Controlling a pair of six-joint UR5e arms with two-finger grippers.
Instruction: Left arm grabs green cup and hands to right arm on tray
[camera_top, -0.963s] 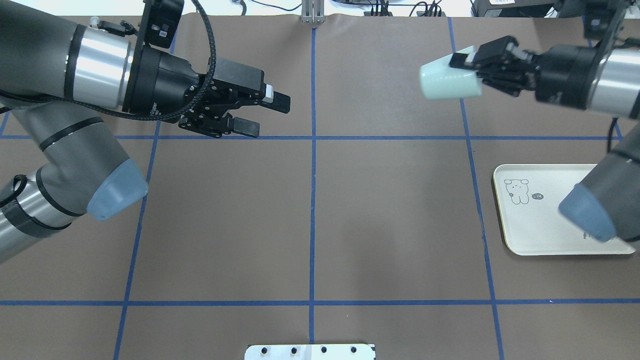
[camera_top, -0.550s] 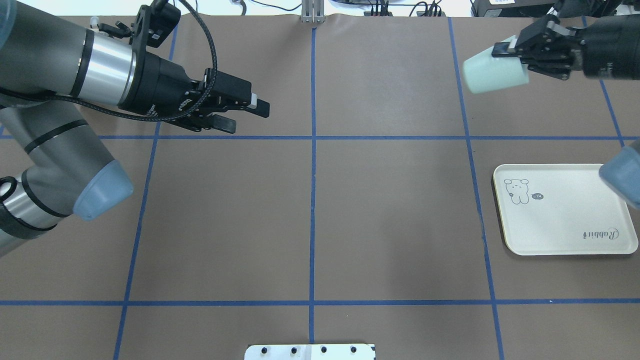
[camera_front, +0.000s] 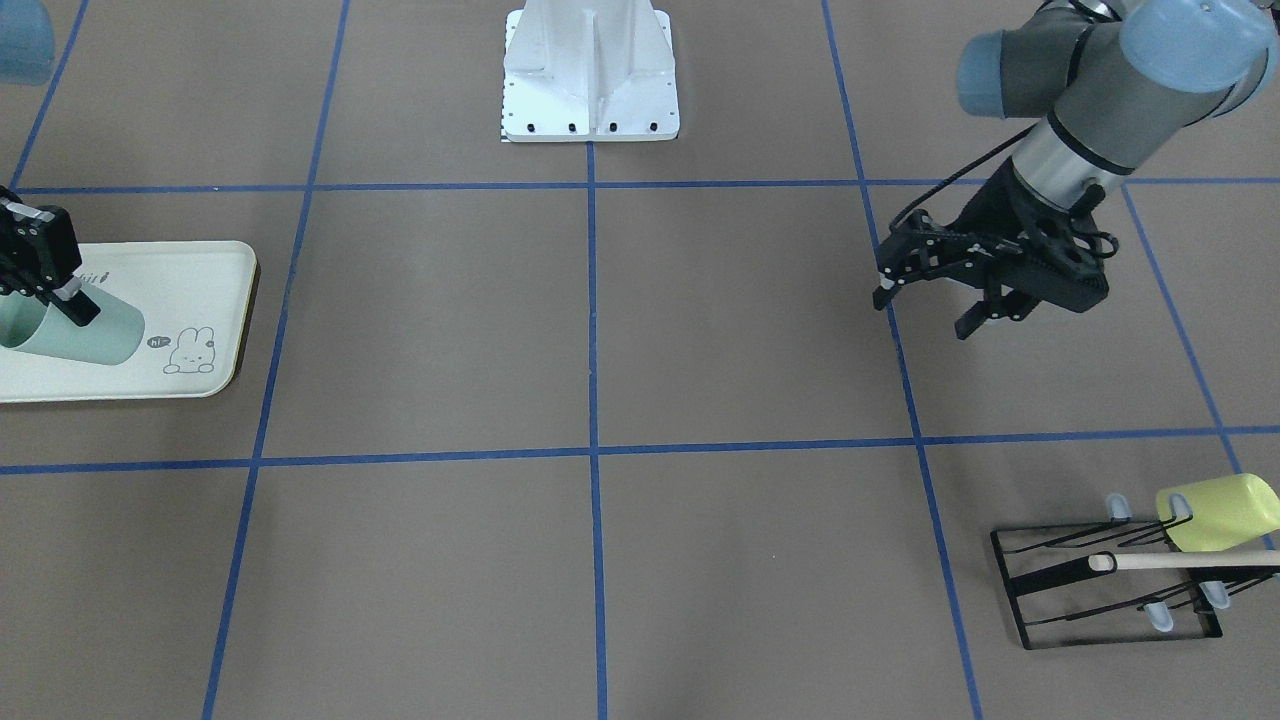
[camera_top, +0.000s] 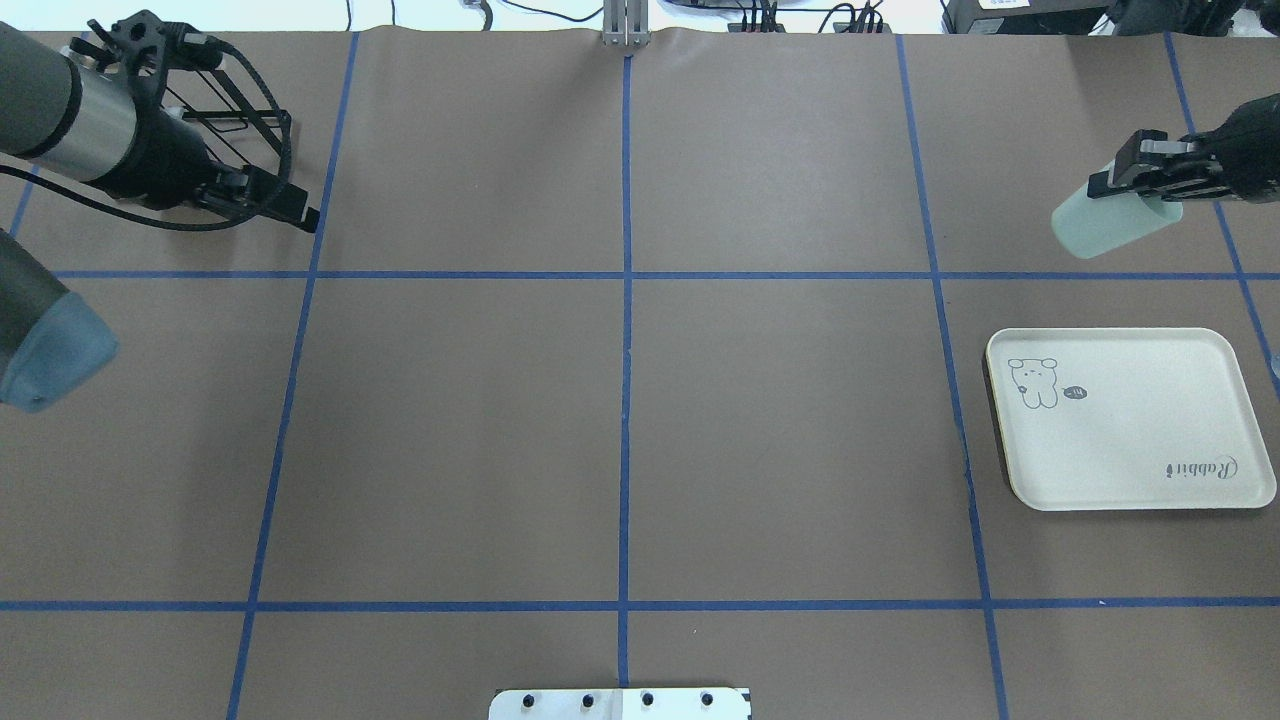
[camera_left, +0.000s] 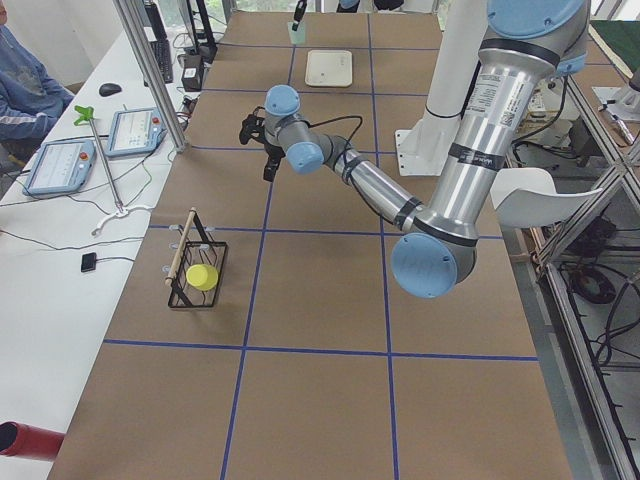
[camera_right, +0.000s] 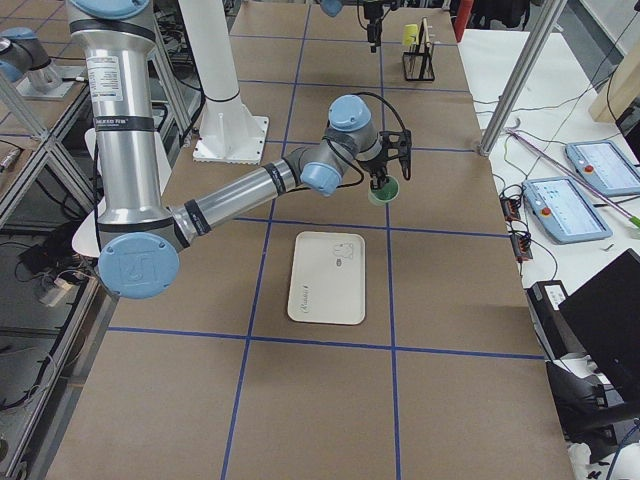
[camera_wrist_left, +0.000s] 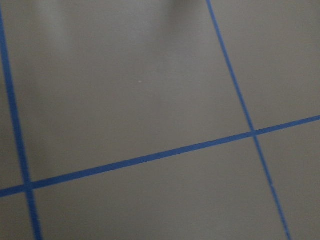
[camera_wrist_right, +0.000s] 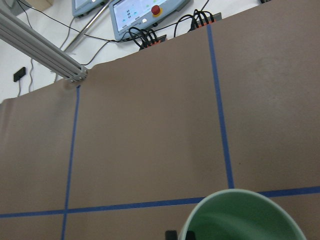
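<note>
The pale mint-green cup (camera_top: 1105, 228) is held tilted in my right gripper (camera_top: 1140, 180), which is shut on its rim. It hangs above the table just past the far edge of the cream Rabbit tray (camera_top: 1130, 450). In the front-facing view the cup (camera_front: 85, 335) and right gripper (camera_front: 45, 275) sit at the left edge, by the tray (camera_front: 200, 275). The right wrist view shows the cup's rim (camera_wrist_right: 245, 217) at the bottom. My left gripper (camera_front: 922, 315) is open and empty, far off above the table's other side; in the overhead view it (camera_top: 290, 205) is at the upper left.
A black wire rack (camera_front: 1100, 590) with a wooden rod holds a yellow-green cup (camera_front: 1215, 512) at the far left corner. The white robot base plate (camera_front: 590, 70) sits at the near edge. Blue tape lines cross the brown table. The left wrist view shows only table.
The right gripper has carried the cup rightward and nearer the tray. The left arm has drawn back to the left, its gripper empty.
</note>
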